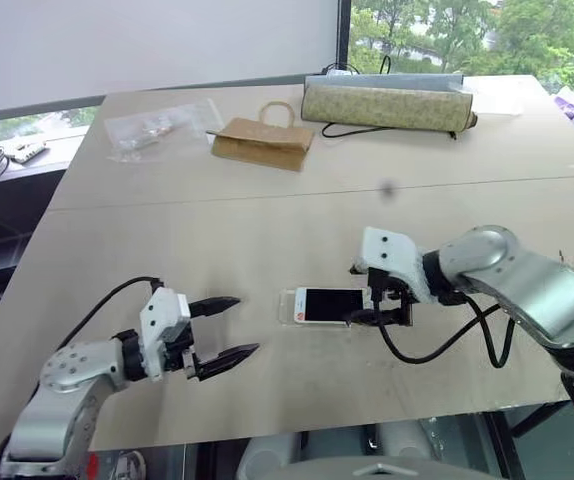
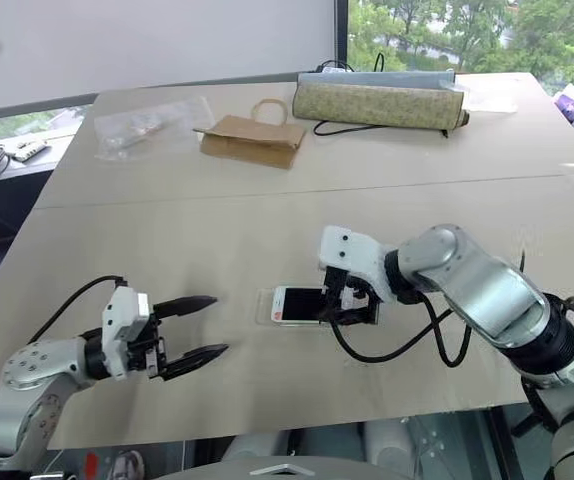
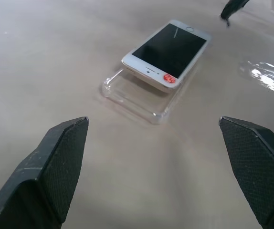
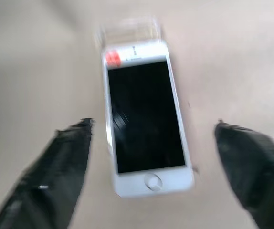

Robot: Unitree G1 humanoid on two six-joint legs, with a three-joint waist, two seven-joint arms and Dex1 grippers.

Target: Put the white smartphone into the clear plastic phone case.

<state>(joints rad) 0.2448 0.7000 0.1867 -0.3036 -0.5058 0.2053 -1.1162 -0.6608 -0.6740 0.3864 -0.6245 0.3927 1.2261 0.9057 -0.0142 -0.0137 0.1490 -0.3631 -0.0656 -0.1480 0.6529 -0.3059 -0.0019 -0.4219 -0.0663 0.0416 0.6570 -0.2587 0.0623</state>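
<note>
— Two things matter here: where are the white smartphone with the black screen and the clear thin plastic phone case?

— Both sit just right of centre on the pale wooden table in the head views. The phone lies skewed on the case, its red-marked end over the shell, not seated inside the rim

— And the pincers?

— The left gripper, lower left of frame, stands with fingers wide apart, empty. The right gripper is at the phone's far end, fingers spread to either side of it, not clamped

— How will they handle?

— I judge the phone stiff, smooth and slippery on its glass; take it by the long edges. The case looks light and flexible, likely to slide when pushed, so it needs steadying at its free end

— What do the wrist views add?

— The left wrist view reveals the shell's low rim and the phone riding above it; the head views barely show the case
</note>
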